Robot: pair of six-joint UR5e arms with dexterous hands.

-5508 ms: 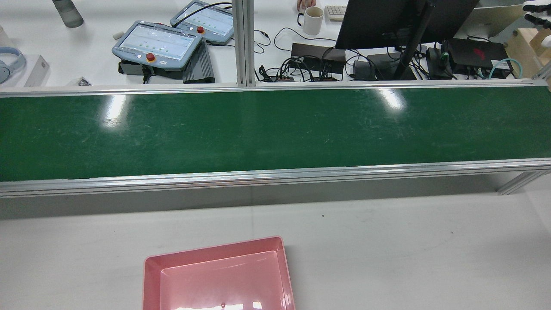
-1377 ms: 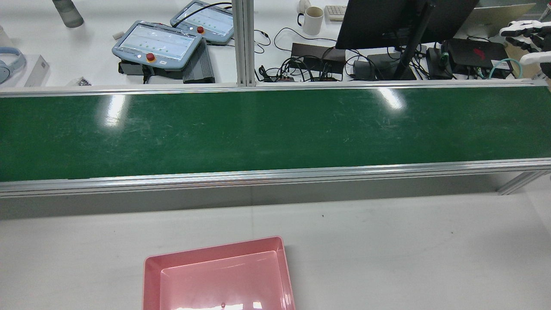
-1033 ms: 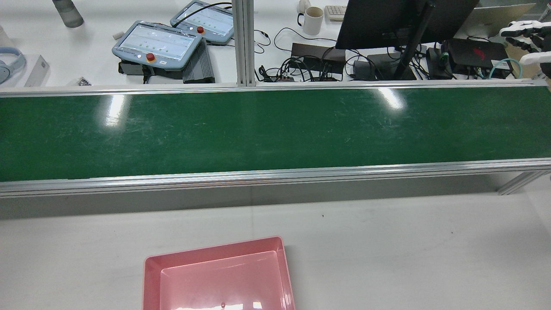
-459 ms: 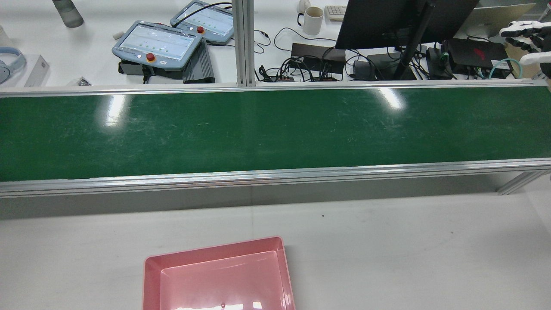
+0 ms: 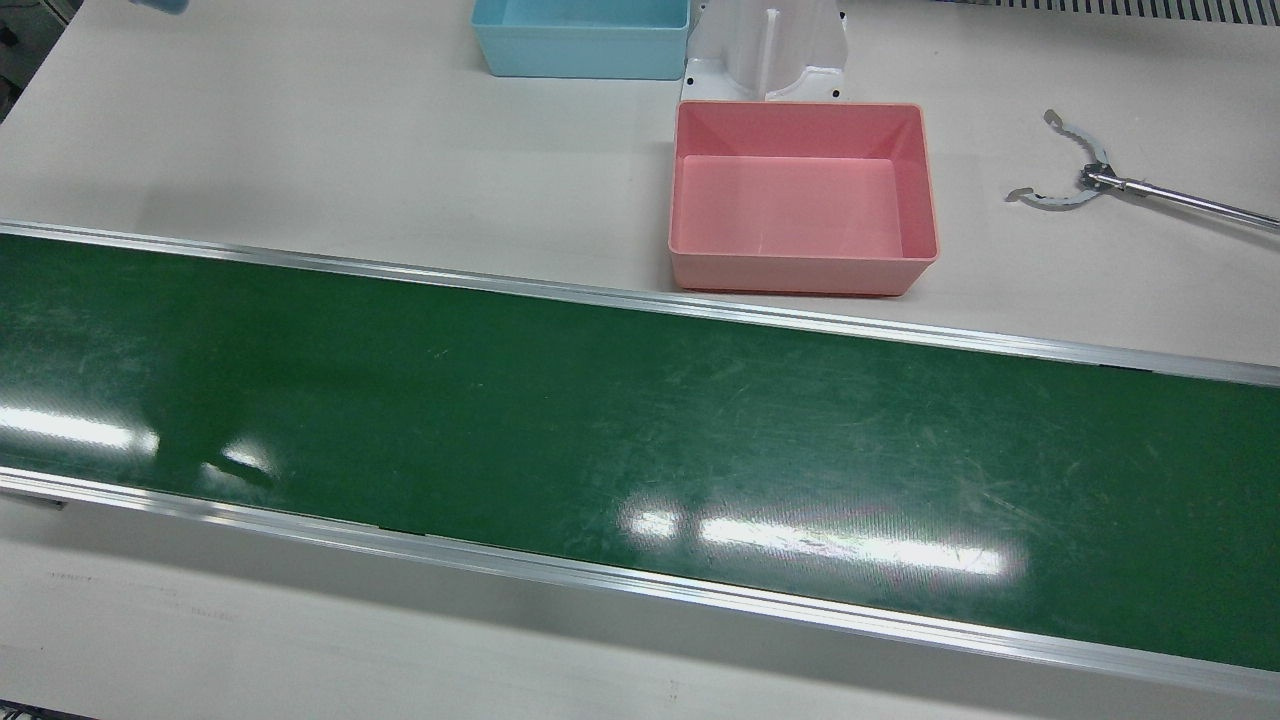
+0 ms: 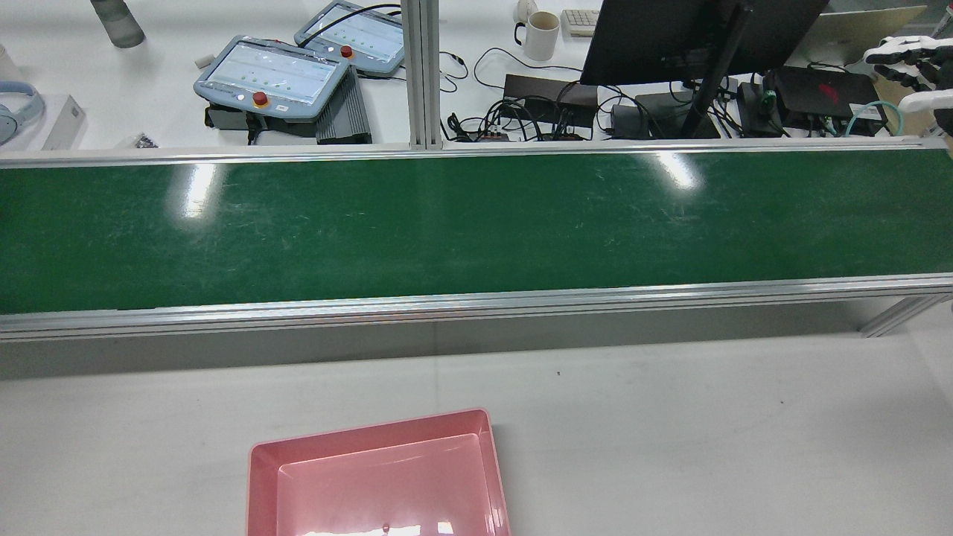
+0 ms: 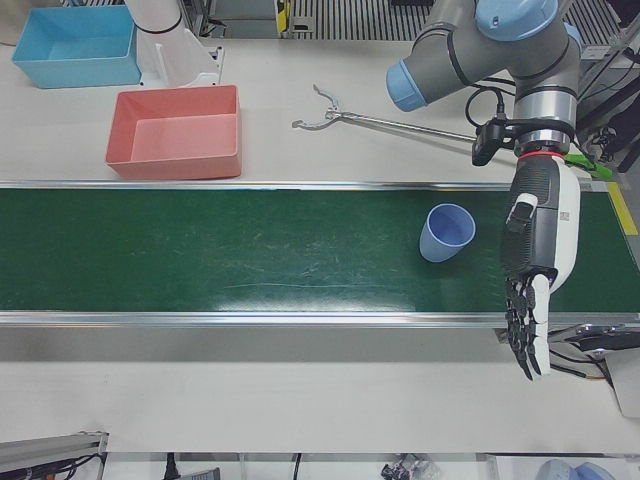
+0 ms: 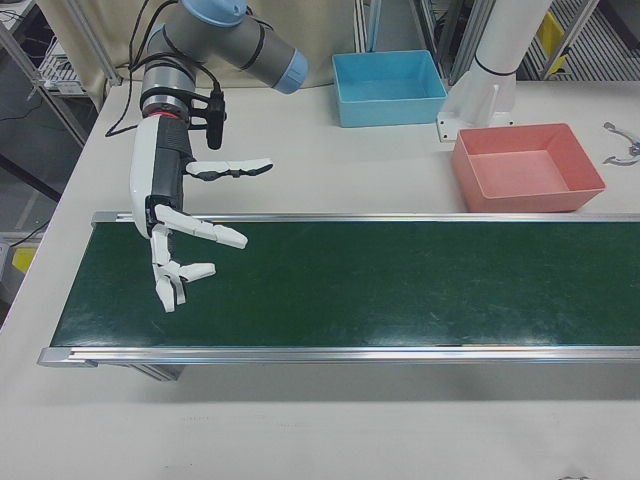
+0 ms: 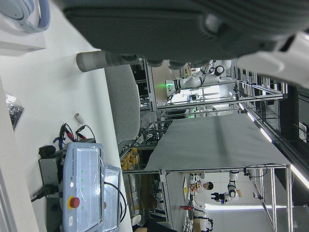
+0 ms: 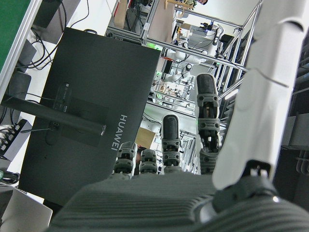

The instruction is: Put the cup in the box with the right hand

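A: Noting cup (image 7: 446,232): upright on the belt (image 7: 250,250), beside left hand (image 7: 534,290), far from the box (image 7: 176,132).

B: Right hand (image 8: 180,225) splayed, empty. Cup probably light, slick plastic; wrap the wall.

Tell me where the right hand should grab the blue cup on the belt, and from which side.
Take the blue cup by its side wall, just below the rim. It stands upright, mouth up, on the green belt, so the round wall is free to wrap. Probably come from the belt's open length; the left hand hangs close on the other side.
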